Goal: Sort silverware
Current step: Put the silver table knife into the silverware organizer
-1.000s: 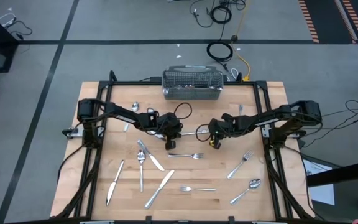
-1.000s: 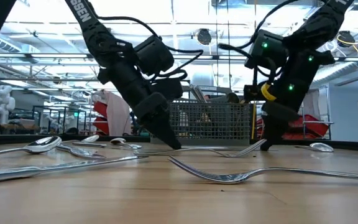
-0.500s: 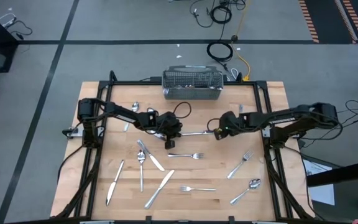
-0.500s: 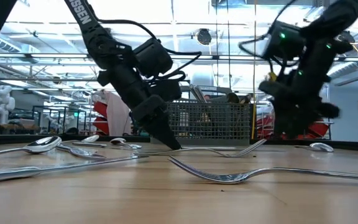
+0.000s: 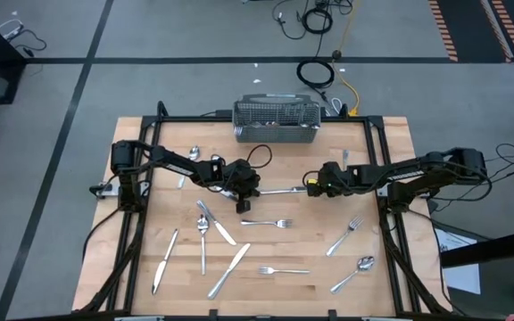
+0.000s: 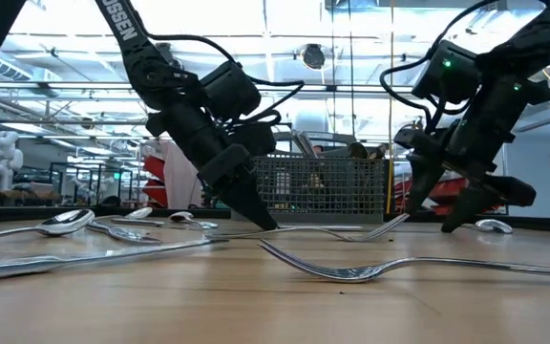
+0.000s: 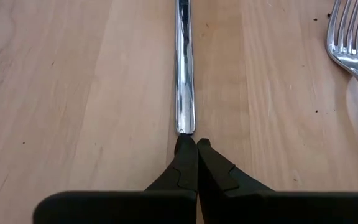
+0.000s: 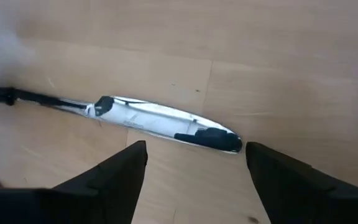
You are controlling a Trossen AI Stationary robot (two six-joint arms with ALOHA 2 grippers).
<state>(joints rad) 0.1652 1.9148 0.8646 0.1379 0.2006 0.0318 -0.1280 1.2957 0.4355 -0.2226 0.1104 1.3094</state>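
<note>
steel knife (image 5: 281, 190) lies mid-table, long axis 9 to 3 o'clock. left gripper (image 5: 244, 192), clenched, touches its 9 o'clock end. right gripper (image 5: 311, 184), fingers spread and empty, straddles the 3 o'clock end, seemingly the blade, about equally near.

The right gripper (image 5: 309, 185) has spread its fingers and dropped the knife (image 5: 279, 190).

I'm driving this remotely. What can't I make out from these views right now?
- Basket contents: high view too small, low view blocked by mesh.
- Whether the left gripper, shut, touches the utensil end: the wrist view can't settle it.
- That utensil's type: its head is cut off in the left wrist view, and its far end is blurred in the right wrist view past the open right gripper.
</note>
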